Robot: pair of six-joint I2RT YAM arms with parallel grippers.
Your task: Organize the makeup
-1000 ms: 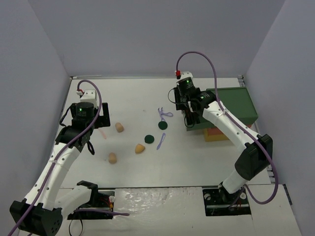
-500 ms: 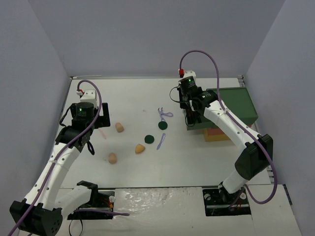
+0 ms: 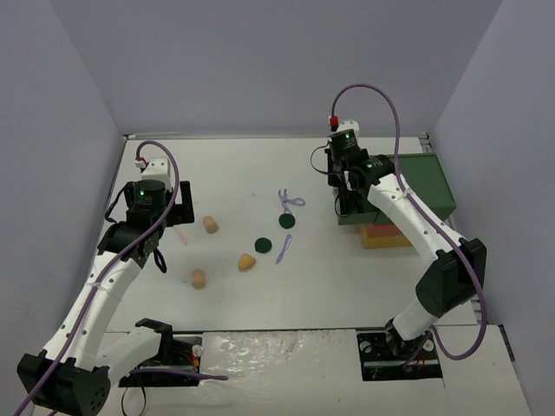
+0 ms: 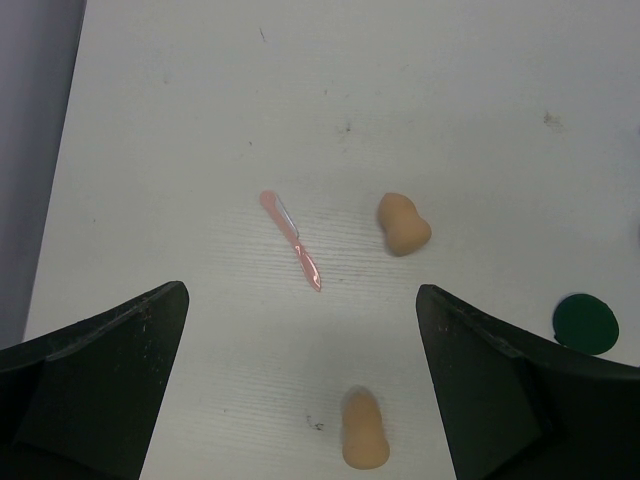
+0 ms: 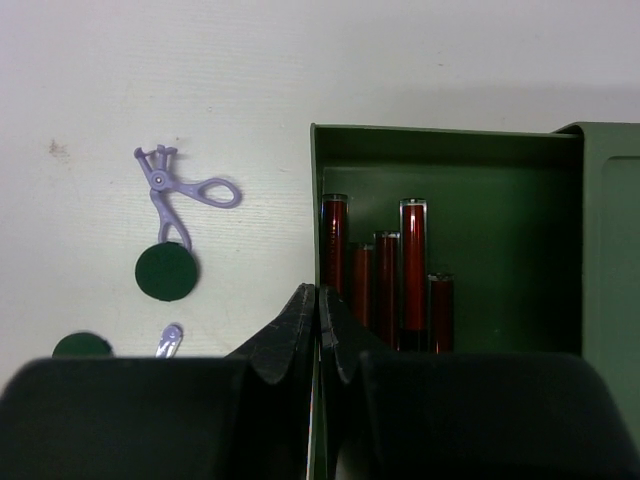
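Working outward from the near edge, I have the left gripper point(image 4: 300, 335) spread wide and holding nothing, hanging above the table point(image 4: 450, 90). A tan sponge point(image 4: 363, 443) sits lowest in its wrist view. The pink stick point(image 4: 290, 240) lies flat just ahead of the gap between the jaws. Its long axis runs on a slant in that view, from upper left down to lower right, and the lower tip points back toward the gripper. I judge that a slight wrist turn would set the jaws square across it before going down. A second sponge point(image 4: 403, 224) rests just to its right, not touching, and a dark green disc point(image 4: 586, 323) is at the view's right edge. The left arm is plainly the nearer one. Well across the table, the right gripper point(image 5: 317, 300) has its tips clenched together on the left wall of the green box point(image 5: 440, 131), with the wall pinched between them. Inside the box, dark red sticks point(image 5: 413, 270) lie side by side, their long axes parallel. A lilac tool point(image 5: 175, 190) and a second disc point(image 5: 167, 272) lie on the table to the left of the box
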